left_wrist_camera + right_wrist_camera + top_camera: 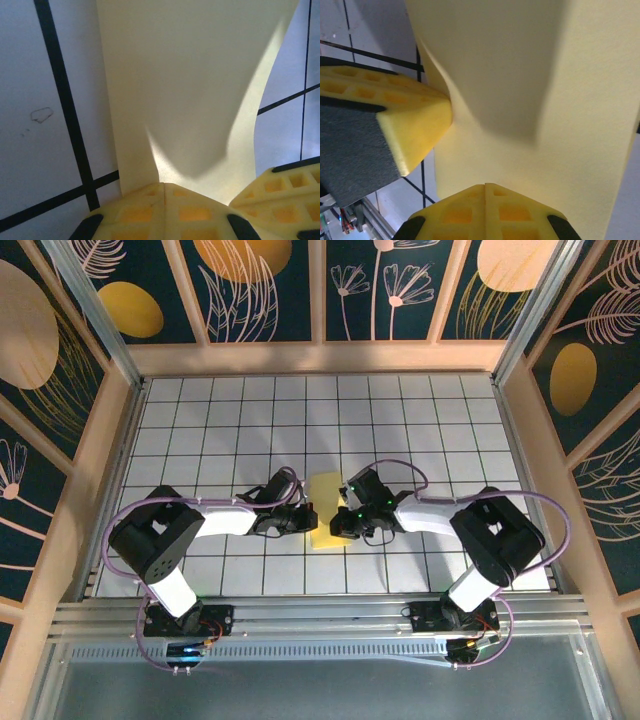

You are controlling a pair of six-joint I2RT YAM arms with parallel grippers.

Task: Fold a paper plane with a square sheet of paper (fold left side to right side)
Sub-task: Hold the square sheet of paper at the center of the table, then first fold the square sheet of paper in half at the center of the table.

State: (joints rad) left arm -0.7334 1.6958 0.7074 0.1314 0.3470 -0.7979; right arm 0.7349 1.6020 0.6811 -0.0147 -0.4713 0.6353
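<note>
Left gripper [164,186] and right gripper [485,186] are clamped on opposite edges of the square sheet of paper [326,495], which is likely limp, featherlight and easily creased.

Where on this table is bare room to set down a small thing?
Bare: the far rows of the table, from the back wall down to the square sheet of paper, side to side. Tight: the small patch between the paper and the near rail. Crowded: the middle, where the left gripper and the right gripper meet at the paper.
</note>
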